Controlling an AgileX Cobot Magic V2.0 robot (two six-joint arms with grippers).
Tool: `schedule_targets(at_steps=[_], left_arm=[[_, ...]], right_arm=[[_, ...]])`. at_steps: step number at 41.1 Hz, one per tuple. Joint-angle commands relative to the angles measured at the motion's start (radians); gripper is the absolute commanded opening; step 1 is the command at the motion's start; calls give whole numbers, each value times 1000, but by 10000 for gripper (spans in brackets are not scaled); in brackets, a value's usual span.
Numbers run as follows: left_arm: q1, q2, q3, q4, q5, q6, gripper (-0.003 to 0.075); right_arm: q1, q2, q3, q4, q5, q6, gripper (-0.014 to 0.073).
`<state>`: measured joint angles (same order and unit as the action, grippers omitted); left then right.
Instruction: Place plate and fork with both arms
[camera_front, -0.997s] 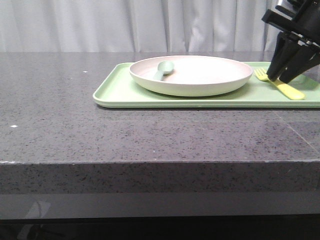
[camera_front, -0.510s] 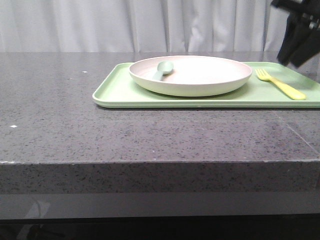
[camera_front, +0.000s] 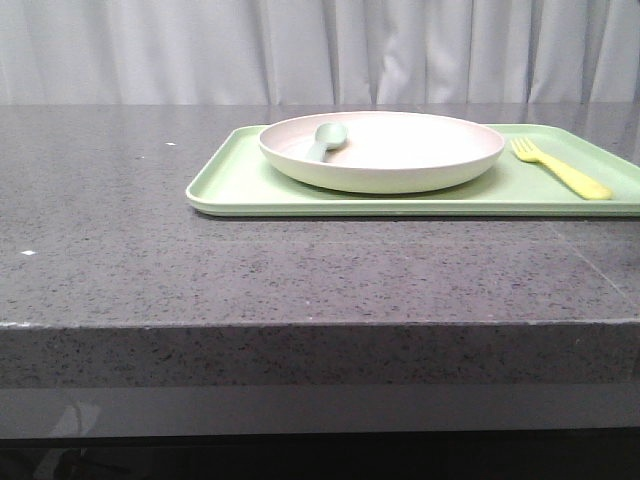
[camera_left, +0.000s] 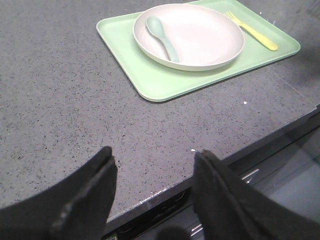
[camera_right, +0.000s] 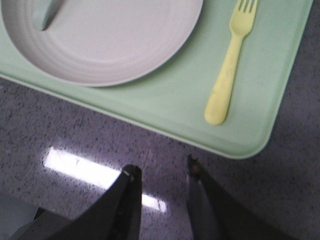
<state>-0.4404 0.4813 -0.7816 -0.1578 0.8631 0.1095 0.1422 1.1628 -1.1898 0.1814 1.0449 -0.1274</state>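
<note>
The right arm has gone up and out of the front view; a second ago its black fingers sat over the fork. Now the right gripper (camera_right: 160, 172) hovers above the dark speckled stone countertop (camera_front: 120, 240), jaws parted with nothing between them, just off the near edge of the flat rectangular light-green tray (camera_right: 165, 112). The left gripper (camera_left: 155, 165) hangs well back over the counter's front edge, also spread wide and empty.

Out from there: the small yellow plastic fork (camera_right: 227, 75) lies flat on the tray, just beside the large round pinkish-cream plate (camera_front: 400, 150), which sits in the tray's middle with a pale grey-green spoon (camera_left: 162, 36) resting inside.

The fork looks light, stiff and slick; its slim handle mid-length is the likely place to pinch. The plate seems rigid and smooth, best taken at the rim.

No brand, label or writing is visible anywhere.
</note>
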Motion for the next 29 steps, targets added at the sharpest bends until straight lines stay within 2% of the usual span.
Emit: schedule_targets(at_steps=[1, 17, 29], left_arm=[[-6, 5, -22, -13, -67, 3, 356], [-6, 5, -22, -13, -68, 3, 356], [-6, 5, -22, -17, -68, 3, 356]], right_arm=[[2, -144, 48, -24, -49, 30, 259], [2, -595, 299, -38, -49, 88, 259], [2, -687, 331, -56, 25, 103, 259]])
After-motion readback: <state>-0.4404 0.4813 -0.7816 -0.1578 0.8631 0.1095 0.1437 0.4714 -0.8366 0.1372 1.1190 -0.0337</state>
